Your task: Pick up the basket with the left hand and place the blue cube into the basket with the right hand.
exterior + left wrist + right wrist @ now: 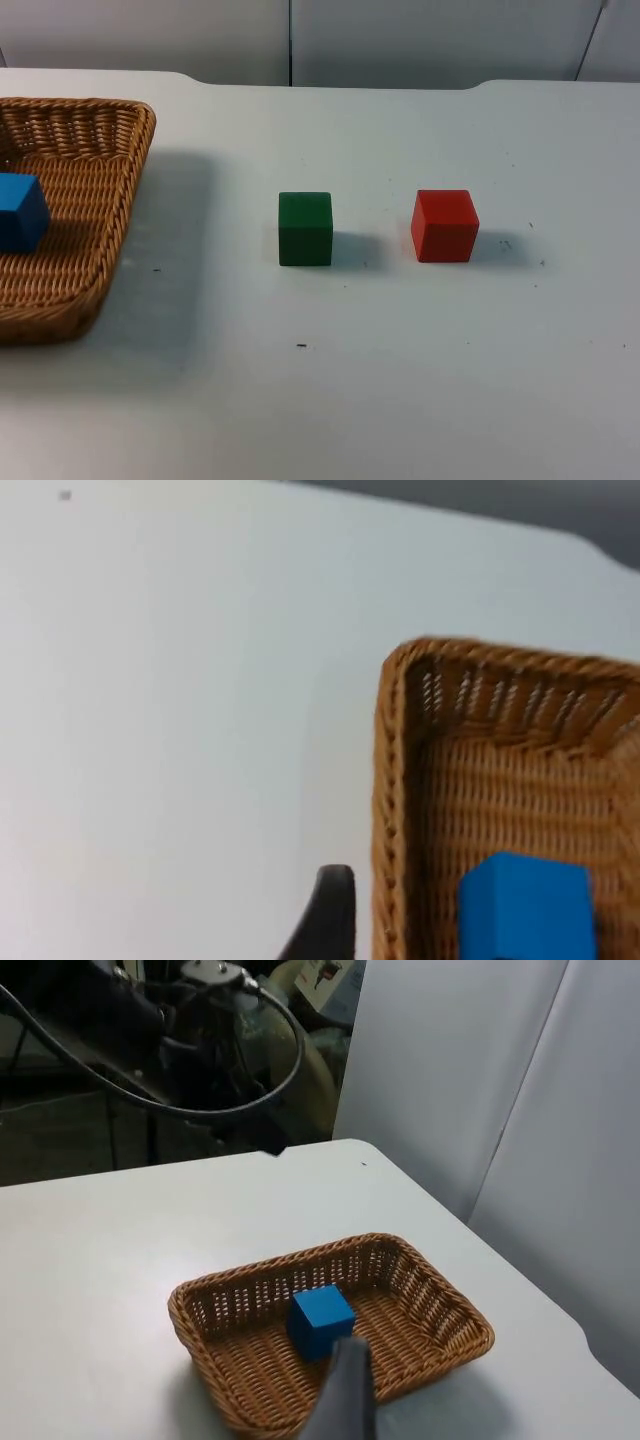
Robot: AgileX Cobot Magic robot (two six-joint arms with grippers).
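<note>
The wicker basket [110, 215] rests on the table at the far left, cut off by the picture's edge. The blue cube [20, 212] lies inside it. In the left wrist view one black fingertip [335, 910] of my left gripper stands just outside the basket's rim [388, 780], with the blue cube [525, 908] beyond it inside the basket. In the right wrist view a fingertip [347, 1385] of my right gripper hangs well above and away from the basket [420, 1305], which holds the blue cube [321, 1321].
A green cube [305, 228] stands mid-table and a red cube [444, 225] to its right, a hand's width apart. The white table [400, 380] ends at the grey partition wall behind.
</note>
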